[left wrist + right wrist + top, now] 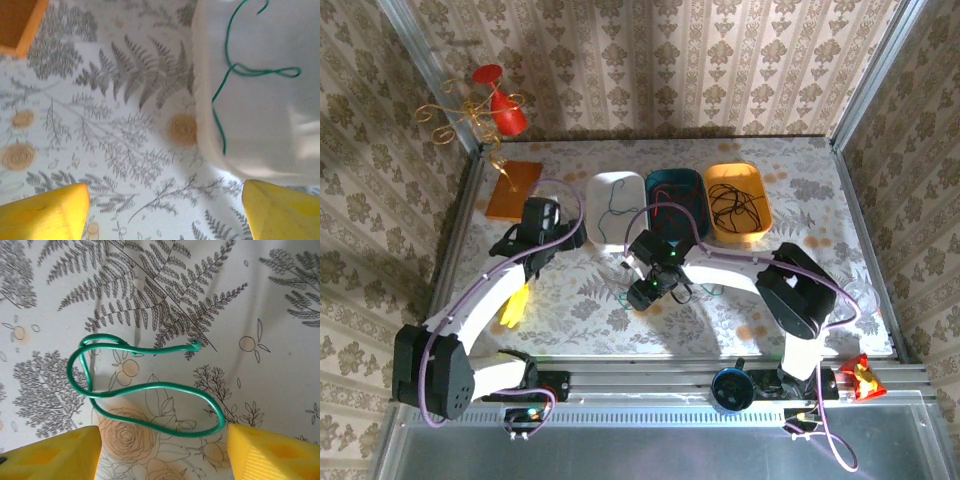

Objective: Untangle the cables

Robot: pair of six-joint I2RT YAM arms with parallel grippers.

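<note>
Left pincer (162,215), spread wide and empty, is hanging over open fern-printed counter (100,125) beside the edge of a white plastic tray (260,130), where a thin green wire (226,45) is lying. Right pincer (162,455), likewise gaping, is hovering with a looped green wire (150,385) lying just above its tips in frame. Overhead, black wires (735,203) are sitting in an orange tray (738,167) at upper right.
</note>
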